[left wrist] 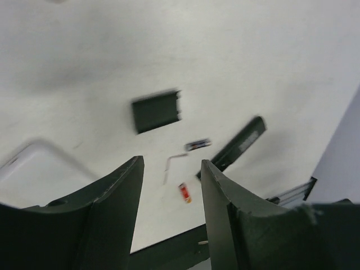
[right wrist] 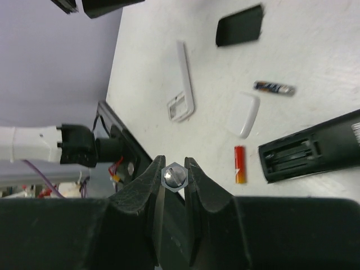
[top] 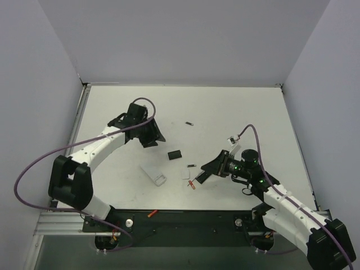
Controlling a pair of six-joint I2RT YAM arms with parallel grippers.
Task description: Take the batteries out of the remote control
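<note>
The black remote lies on the desk just to one side of the right jaws. Its long axis runs across their line of reach, and its battery recess faces up and looks empty. The right jaws are closed to a thin slit with a small silver item between them. The left jaws stand wide apart, empty, well off beyond the black cover, so the right arm is much the nearer. A red battery lies loose just ahead of the right jaws, beside the remote's open end, pointing lengthwise away from them. A darker battery lies farther out, crosswise. Between the two sits a small white cap, and a white remote lies off to the other side. Judging by the bare recess, the unloading looks finished, and nothing crowds the right arm's way back.
</note>
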